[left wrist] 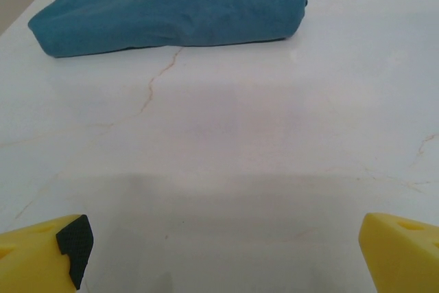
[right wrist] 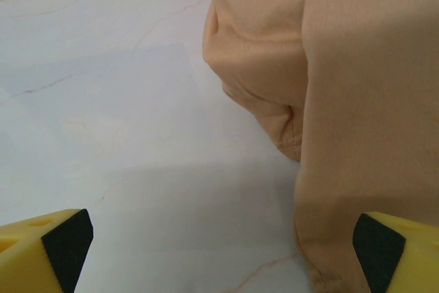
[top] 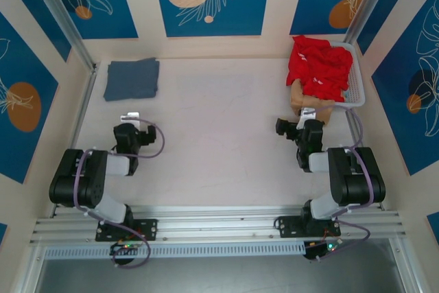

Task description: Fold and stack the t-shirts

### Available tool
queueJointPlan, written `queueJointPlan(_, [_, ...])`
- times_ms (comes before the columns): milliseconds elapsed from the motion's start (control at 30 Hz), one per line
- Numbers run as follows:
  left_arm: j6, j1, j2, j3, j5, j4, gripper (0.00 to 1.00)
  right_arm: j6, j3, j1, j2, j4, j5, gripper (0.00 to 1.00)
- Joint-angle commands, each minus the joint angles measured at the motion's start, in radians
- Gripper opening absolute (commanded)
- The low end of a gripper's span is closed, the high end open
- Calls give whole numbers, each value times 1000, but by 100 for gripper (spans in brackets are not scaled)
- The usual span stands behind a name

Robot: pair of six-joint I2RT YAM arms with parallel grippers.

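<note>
T-shirts lie ahead of your hands. Your left hand (left wrist: 219, 259) is spread wide over the table (top: 219, 114), holding nothing. Your right hand (right wrist: 219, 252) is equally wide and empty, a peach cloth (right wrist: 329, 101) just ahead by one finger. Farther on, the folded blue-grey t-shirt (top: 132, 79) lies at the far left corner; red t-shirts (top: 319, 66) are heaped in the white basket (top: 358, 90) at the far right corner
</note>
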Motion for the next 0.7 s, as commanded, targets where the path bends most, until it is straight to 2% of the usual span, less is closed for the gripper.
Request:
queueJointPlan(0, [21,-8,1,20,-21,63,100,-31,47,11,12,13,-5,99])
queueJointPlan(333, [32,-19,-4,15,-31,70,100,-45,45,27,11,20,15,100])
queueJointPlan(533, [59,-19,-4,36,44,33,100,-46,51,24,15,10,6,99])
queueJointPlan(667, [59,-16,-4,37,46,33,100,-48,48,26,13,18,8,100])
